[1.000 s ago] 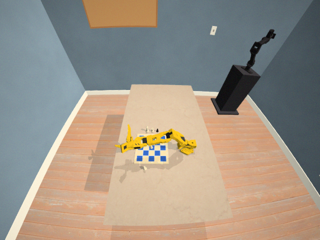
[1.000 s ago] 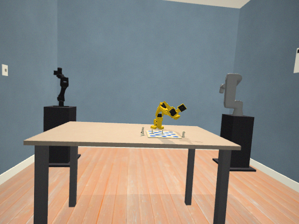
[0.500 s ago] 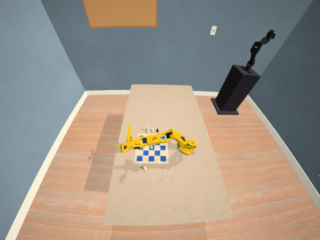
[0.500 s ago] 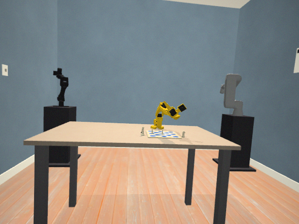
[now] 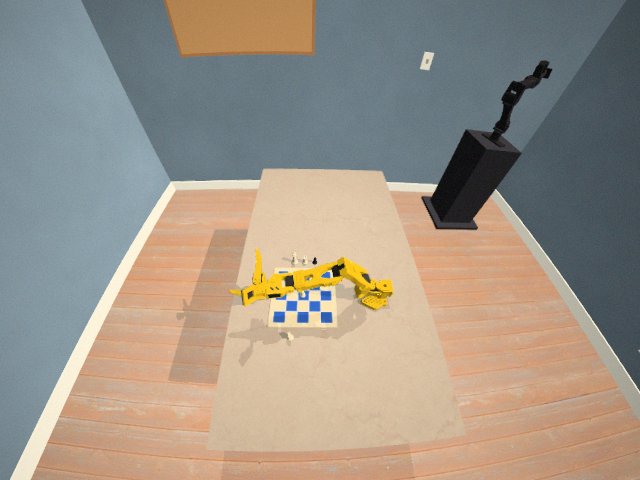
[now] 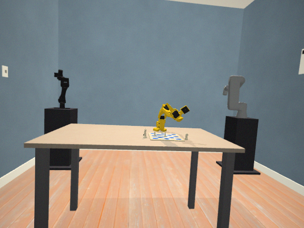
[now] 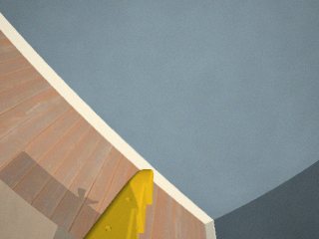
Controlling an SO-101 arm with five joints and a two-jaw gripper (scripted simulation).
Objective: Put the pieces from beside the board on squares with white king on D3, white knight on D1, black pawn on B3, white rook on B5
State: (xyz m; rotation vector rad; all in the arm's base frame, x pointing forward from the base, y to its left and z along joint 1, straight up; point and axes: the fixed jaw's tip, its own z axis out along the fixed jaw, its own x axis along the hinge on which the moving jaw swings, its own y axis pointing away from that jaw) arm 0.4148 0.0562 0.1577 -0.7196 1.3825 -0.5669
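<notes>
The blue-and-cream board (image 5: pixel 303 304) lies on the table. Beside its far edge stand three small pieces in a row: a taller white one (image 5: pixel 294 257), a shorter white one (image 5: pixel 305 259) and the black pawn (image 5: pixel 313 259). Another white piece (image 5: pixel 289 336), which looks like the knight (image 6: pixel 186 136), sits off the near edge. Two white pieces stand on the board, one of them under my arm. My yellow arm (image 6: pixel 169 115) reaches across the board, raised above it. The gripper (image 5: pixel 244 272) is past the board's left edge, open and empty. The wrist view shows only one yellow finger (image 7: pixel 127 226) against the wall and floor.
The arm's base (image 5: pixel 373 295) sits right of the board. A black arm on a black pedestal (image 5: pixel 473 178) stands off the table at the back right. A grey arm on a pedestal (image 6: pixel 236 98) also stands beside the table.
</notes>
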